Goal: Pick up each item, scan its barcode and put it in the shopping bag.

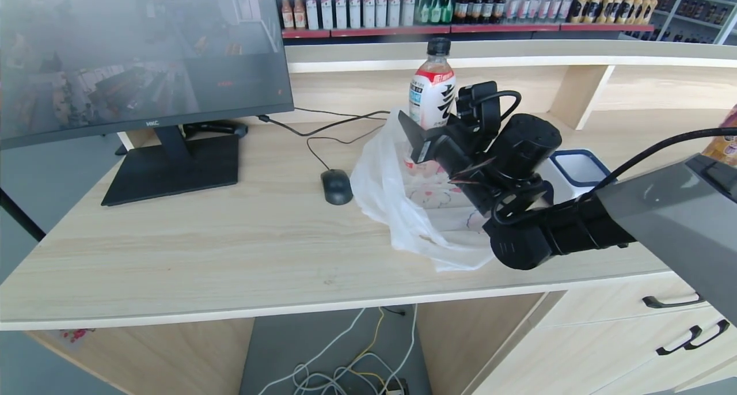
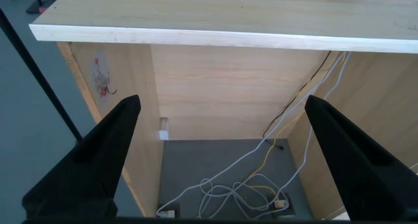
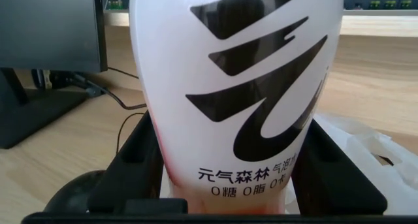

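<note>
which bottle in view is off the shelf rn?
The black-capped, white-labelled bottle, held upright in the right gripper by the shopping bag. Most of the other bottles stand in rows on the shelves behind the counter.

Head cam: high up, looks forward and down over the counter (image 1: 230, 245). It is wide and takes in the monitor (image 1: 138, 49), shopping bag (image 1: 397, 211) and shelves (image 1: 460, 31) behind.

Right wrist cam: just behind my right gripper (image 3: 228, 165), looks out through its jaws, very close on the bottle (image 3: 235, 87) I hold. It shares bottle, monitor, shopping bag and mouse (image 1: 337, 186) with the head cam.

Left wrist cam: out in front of the counter, looks past my left gripper (image 2: 219, 159) at the counter's front edge and the cables (image 2: 241, 185) underneath. The head cam shares both.
</note>
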{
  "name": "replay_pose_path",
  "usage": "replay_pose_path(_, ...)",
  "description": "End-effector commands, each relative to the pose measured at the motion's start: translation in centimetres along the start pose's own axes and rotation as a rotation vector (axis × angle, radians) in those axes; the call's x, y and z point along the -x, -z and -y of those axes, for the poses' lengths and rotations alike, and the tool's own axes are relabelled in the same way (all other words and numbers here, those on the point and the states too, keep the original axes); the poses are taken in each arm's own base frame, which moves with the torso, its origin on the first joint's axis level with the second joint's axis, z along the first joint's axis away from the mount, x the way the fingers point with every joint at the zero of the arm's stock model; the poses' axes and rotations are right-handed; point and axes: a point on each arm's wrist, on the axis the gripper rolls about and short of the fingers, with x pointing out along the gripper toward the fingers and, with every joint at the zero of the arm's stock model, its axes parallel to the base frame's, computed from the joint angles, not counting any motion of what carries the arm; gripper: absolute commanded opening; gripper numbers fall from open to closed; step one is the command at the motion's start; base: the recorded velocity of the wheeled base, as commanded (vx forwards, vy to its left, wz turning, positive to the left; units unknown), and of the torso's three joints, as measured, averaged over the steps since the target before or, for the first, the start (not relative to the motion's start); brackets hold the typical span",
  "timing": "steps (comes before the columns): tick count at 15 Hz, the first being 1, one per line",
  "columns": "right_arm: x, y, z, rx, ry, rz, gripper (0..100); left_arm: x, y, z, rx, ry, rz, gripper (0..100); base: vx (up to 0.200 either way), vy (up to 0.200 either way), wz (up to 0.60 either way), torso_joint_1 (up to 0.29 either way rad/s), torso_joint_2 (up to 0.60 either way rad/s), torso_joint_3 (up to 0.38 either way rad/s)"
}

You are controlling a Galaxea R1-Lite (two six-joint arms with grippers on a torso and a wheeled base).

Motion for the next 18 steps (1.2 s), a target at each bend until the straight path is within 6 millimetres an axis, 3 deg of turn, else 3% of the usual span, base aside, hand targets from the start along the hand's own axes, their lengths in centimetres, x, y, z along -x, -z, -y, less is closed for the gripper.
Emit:
replay_pose_path(1, -0.4, 0.8, -0.6, -0.005, -0.011, -0.002, 0, 0.0, 0.0, 0.0, 0.000, 0.000, 0.001, 100, 0.000, 0.000, 0.00, 0.000, 0.00, 0.000)
replay_pose_path(18, -3.2, 3.0, 0.3, -0.001, 0.004, -0.037, 0, 0.0, 0.0, 0.0, 0.000, 0.000, -0.001, 100, 0.000, 0.000, 0.00, 0.000, 0.00, 0.000)
